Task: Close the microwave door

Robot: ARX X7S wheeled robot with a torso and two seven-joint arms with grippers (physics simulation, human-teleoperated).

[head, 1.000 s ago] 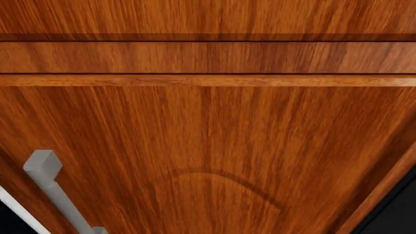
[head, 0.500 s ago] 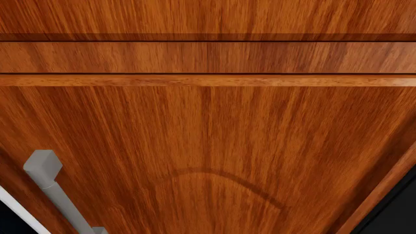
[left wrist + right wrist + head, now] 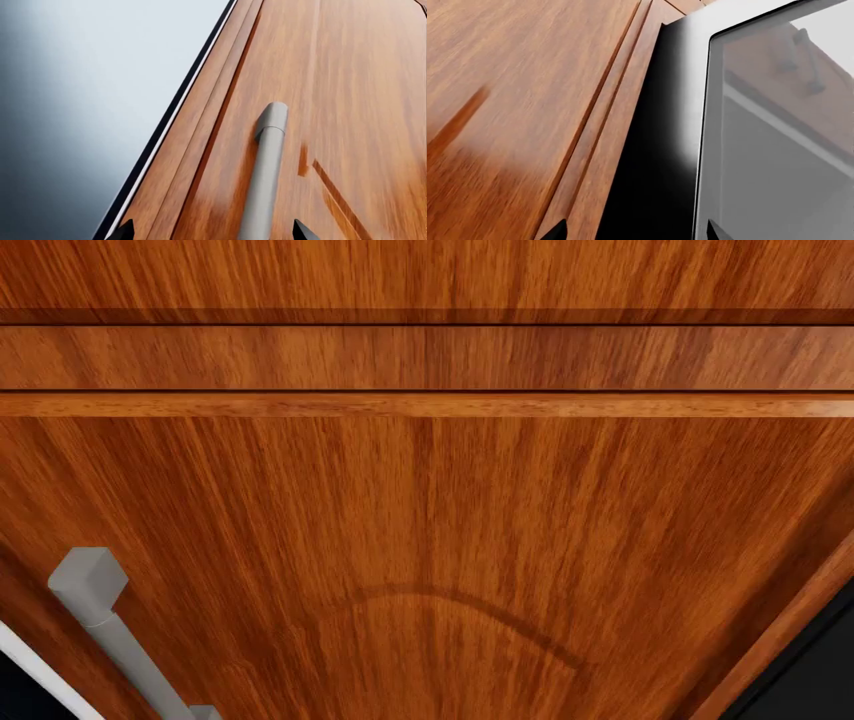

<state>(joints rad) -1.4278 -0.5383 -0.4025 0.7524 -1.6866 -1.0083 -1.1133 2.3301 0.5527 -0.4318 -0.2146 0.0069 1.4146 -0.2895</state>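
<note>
In the right wrist view a black-framed glass panel [image 3: 774, 150], which looks like the microwave door, stands beside a wooden cabinet front [image 3: 514, 100]. Its glass mirrors cabinets and handles. My right gripper [image 3: 634, 233] is open, only its two dark fingertips [image 3: 554, 231] showing, one over the wood and one over the glass, with nothing between them. My left gripper [image 3: 212, 234] is open too, its tips either side of a grey bar handle [image 3: 263, 175] on a wooden door. Neither gripper shows in the head view.
A wooden cabinet door [image 3: 427, 540] fills the head view from very close, with a grey handle [image 3: 107, 625] at lower left and a black edge [image 3: 814, 680] at lower right. A pale grey surface [image 3: 73, 100] lies beside the cabinet in the left wrist view.
</note>
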